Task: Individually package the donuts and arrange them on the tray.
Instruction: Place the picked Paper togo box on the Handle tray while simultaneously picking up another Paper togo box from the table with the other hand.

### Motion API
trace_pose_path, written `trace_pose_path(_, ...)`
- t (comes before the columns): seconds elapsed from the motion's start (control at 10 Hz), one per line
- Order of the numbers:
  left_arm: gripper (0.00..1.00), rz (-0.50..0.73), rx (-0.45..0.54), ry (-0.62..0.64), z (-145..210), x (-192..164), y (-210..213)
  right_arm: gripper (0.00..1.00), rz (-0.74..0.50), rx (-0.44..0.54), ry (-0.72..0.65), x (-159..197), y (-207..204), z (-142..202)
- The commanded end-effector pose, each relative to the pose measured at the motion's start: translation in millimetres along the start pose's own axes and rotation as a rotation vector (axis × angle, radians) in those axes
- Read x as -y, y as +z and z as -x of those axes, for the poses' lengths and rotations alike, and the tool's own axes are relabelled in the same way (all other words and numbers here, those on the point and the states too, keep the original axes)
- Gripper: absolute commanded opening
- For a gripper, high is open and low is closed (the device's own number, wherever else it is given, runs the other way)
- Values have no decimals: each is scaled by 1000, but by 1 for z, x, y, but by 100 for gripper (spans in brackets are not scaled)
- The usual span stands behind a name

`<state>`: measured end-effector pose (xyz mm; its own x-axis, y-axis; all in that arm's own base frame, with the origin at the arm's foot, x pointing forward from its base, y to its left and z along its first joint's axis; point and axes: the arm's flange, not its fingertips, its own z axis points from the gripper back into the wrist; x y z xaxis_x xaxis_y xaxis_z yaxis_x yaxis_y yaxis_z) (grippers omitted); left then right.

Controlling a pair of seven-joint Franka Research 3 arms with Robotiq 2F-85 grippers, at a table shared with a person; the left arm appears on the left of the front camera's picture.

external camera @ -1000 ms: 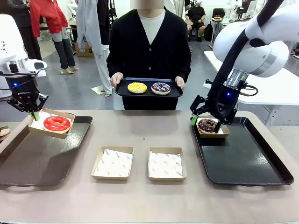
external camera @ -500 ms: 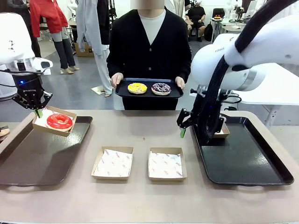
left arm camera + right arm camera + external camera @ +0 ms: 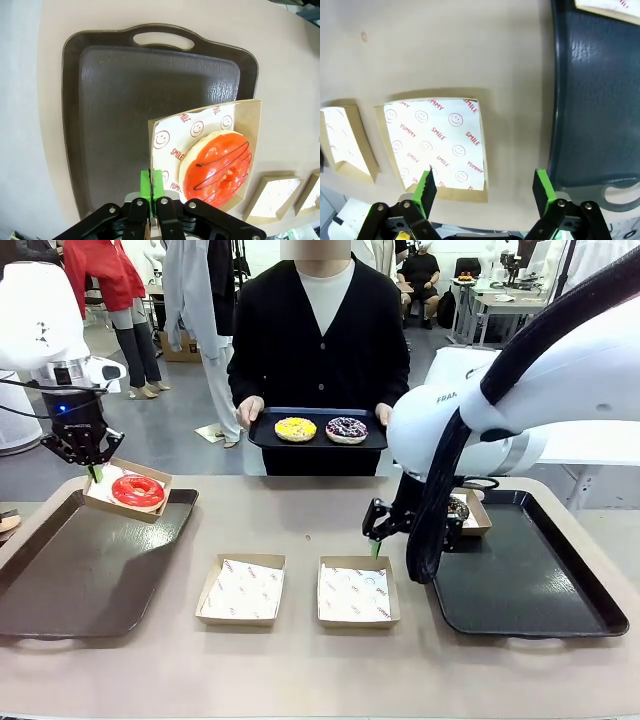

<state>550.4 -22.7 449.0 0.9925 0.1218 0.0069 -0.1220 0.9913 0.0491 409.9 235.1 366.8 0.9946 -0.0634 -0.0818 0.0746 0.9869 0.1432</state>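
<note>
Across my bench [image 3: 300,670], hall beyond: two trays [image 3: 80,580], two empty boxes [image 3: 242,592], four donuts [image 3: 138,490] (two on person's tray [image 3: 262,436]). Left claw [image 3: 93,470] pinches red-donut box [image 3: 122,511]; right claw [image 3: 484,182] gapes.

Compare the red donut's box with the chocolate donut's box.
The red donut's box hangs tilted above the left tray, its edge pinched by the shut left gripper; the chocolate donut's box rests in the far left corner of the right tray, with no gripper on it. The red donut's box shows whole; the chocolate donut's box is partly hidden by the right arm. Both are tan boxes holding one donut each.
</note>
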Motion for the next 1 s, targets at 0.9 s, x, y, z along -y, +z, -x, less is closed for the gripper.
trace_pose_path(0.9,1,28,-23,-211,-29,14,-48,100,9,-47,-61,-17,-37,-7)
